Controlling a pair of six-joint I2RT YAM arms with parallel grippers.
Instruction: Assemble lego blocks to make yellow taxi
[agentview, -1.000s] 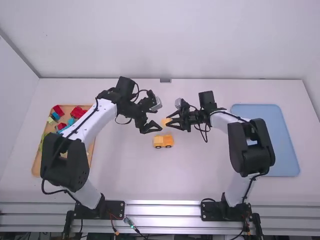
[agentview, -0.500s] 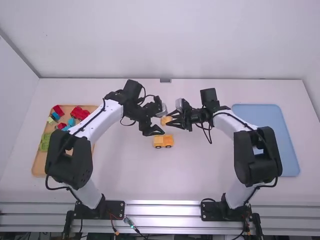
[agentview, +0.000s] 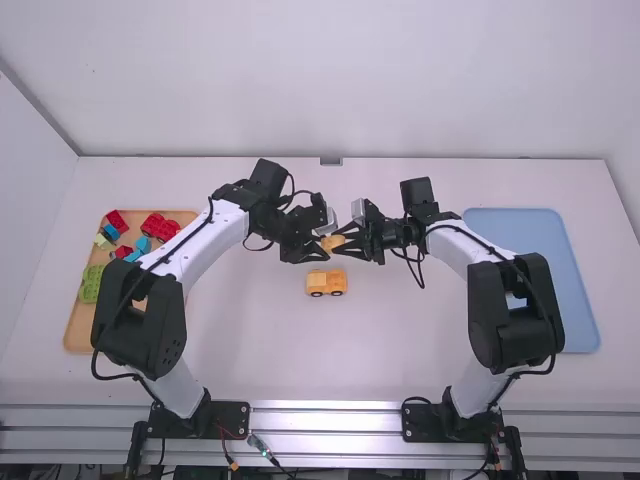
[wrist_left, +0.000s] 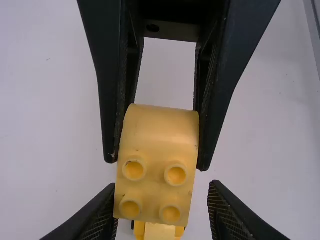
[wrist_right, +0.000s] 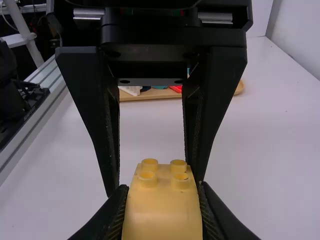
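Above the middle of the table, my right gripper (agentview: 342, 244) is shut on a rounded yellow block (agentview: 330, 242). My left gripper (agentview: 318, 250) faces it from the left at the block's studded end. In the left wrist view my left gripper (wrist_left: 163, 192) is open, its fingers on either side of the studded yellow block (wrist_left: 159, 150), with a gap beside it. The right wrist view has my right gripper (wrist_right: 162, 195) with its pads against the yellow block (wrist_right: 162, 215). Just nearer the bases, a yellow-orange wheeled lego vehicle (agentview: 326, 283) stands on the table.
An orange-brown tray (agentview: 77, 325) with several red, blue and green blocks lies at the left, partly behind the left arm. A blue tray (agentview: 575, 300) lies at the right, partly behind the right arm. The vehicle sits close below both grippers.
My left gripper has moved right to the block, and its fingers stand closer together than before. The right arm has shifted slightly, still with the block in its gripper. The vehicle has stayed put.
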